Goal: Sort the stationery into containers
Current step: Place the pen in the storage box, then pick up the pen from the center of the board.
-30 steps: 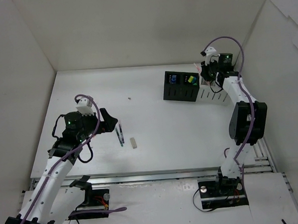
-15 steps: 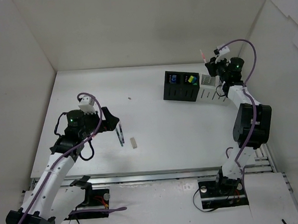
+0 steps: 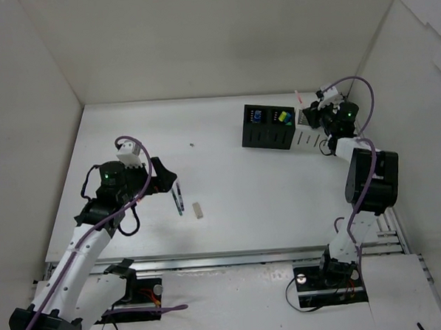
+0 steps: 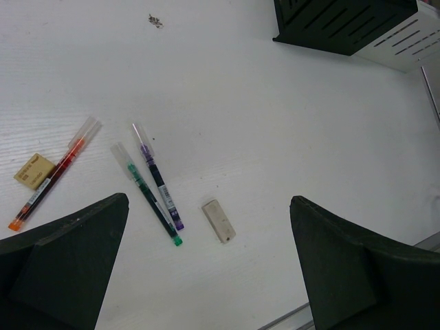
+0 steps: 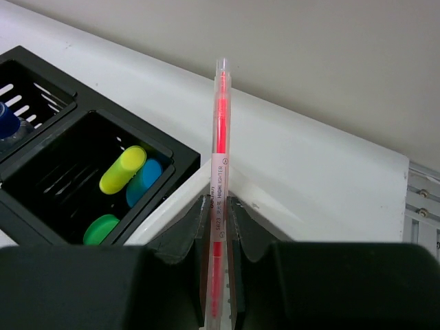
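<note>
My right gripper (image 5: 218,206) is shut on a thin red pen (image 5: 220,137), held upright over the corner of a white perforated box (image 5: 180,203); in the top view the gripper (image 3: 311,116) is over that box (image 3: 311,136). The black two-compartment box (image 3: 268,127) holds yellow (image 5: 122,170), blue and green highlighters and a blue-capped bottle (image 5: 7,120). My left gripper (image 4: 213,275) is open and empty above a pale eraser (image 4: 219,221), a green pen (image 4: 148,194) and a purple pen (image 4: 158,177). A red-orange pen (image 4: 55,172) and a tan eraser (image 4: 34,170) lie further left.
White walls enclose the table on three sides. The back wall is close behind the boxes. A small dark speck (image 3: 191,145) lies mid-table. A metal rail (image 3: 233,259) runs along the near edge.
My right gripper swung right and then came down over the white box, keeping the red pen. My left gripper shifted slightly toward the pens, then held still.
</note>
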